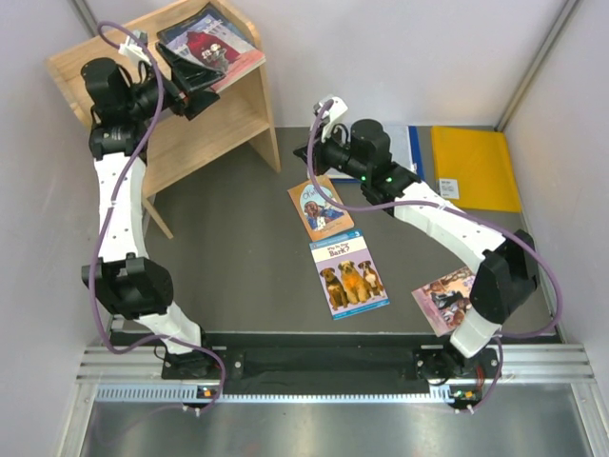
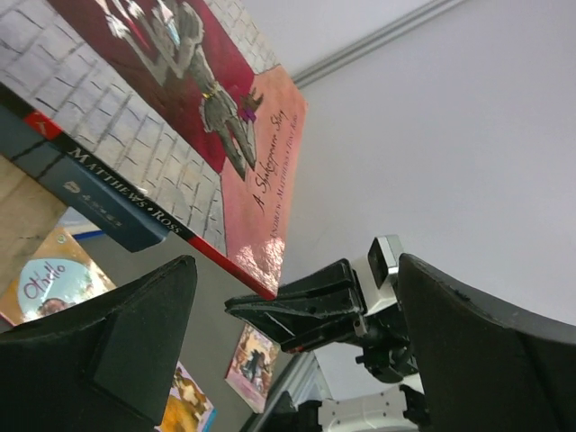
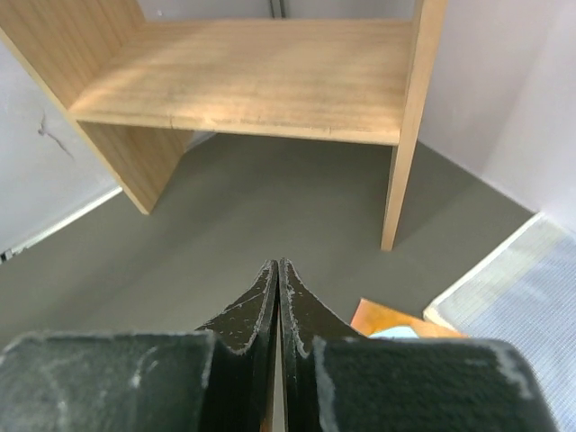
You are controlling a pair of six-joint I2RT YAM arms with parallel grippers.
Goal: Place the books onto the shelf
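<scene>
- We see a flat yellow envelope point(image 1: 476, 169) lying at the far right of the dark grey surface point(image 1: 238, 257).
- Just left of it, we see a pale blue-edged folder point(image 1: 422, 143), partly covered.

Five thin paperback books point(image 1: 348, 274) are counted, with one light unpainted wooden shelf point(image 1: 214, 119), one flat yellow envelope point(image 1: 476, 167) and one grey-white folder point(image 1: 423, 150).

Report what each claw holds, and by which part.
Nothing is held. The left claw stands open near the maroon-red book; the right claw is shut on nothing.
</scene>
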